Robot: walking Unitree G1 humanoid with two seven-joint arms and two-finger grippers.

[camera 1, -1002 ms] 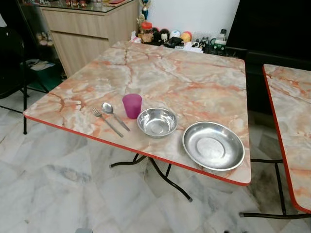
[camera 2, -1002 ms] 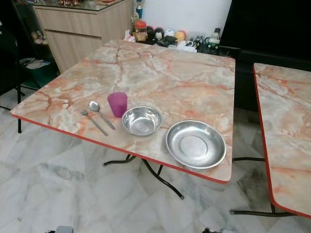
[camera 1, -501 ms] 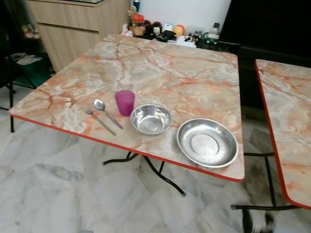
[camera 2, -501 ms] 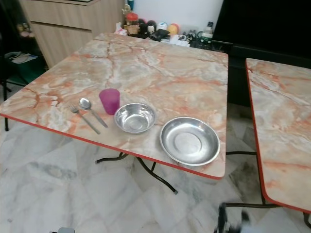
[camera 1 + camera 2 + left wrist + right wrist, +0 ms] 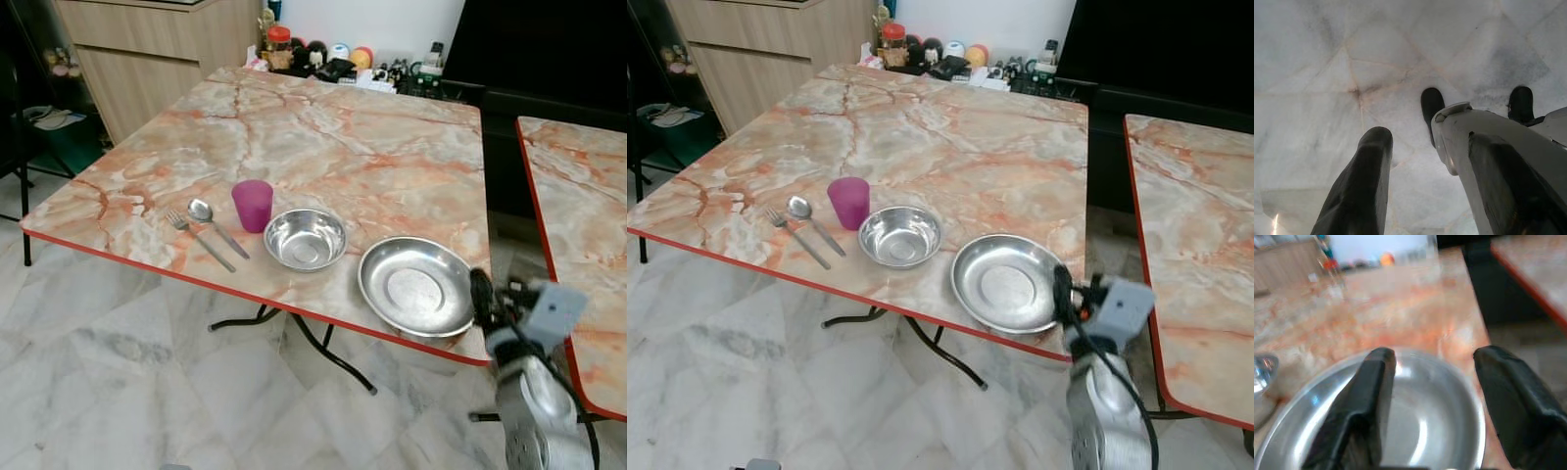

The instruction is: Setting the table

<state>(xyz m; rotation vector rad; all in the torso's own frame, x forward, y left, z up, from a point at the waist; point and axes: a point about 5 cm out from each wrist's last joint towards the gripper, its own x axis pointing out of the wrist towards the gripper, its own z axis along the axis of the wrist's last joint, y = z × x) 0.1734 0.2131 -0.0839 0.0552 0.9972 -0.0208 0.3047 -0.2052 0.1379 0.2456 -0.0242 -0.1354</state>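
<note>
On the marbled table point(image 5: 343, 147) a fork point(image 5: 201, 240), a spoon point(image 5: 216, 225), a purple cup point(image 5: 253, 205), a small steel bowl point(image 5: 305, 239) and a wide steel plate point(image 5: 416, 287) lie in a row along the front edge. My right gripper point(image 5: 495, 297) is raised at the plate's right rim, by the table's front right corner. In the right wrist view its fingers point(image 5: 1371, 396) stand open, with the plate point(image 5: 1415, 431) just beyond them and nothing held. My left gripper point(image 5: 1427, 139) hangs open over the floor.
A second marbled table point(image 5: 578, 196) stands close on the right, with a narrow gap between the two. Jars and small items point(image 5: 333, 59) crowd the table's far edge. A wooden cabinet point(image 5: 147, 49) is at the back left. Marble floor point(image 5: 118, 372) lies in front.
My right arm has come up from below the picture to the plate's right rim. The things on the table have not moved; the camera shifted slightly.
</note>
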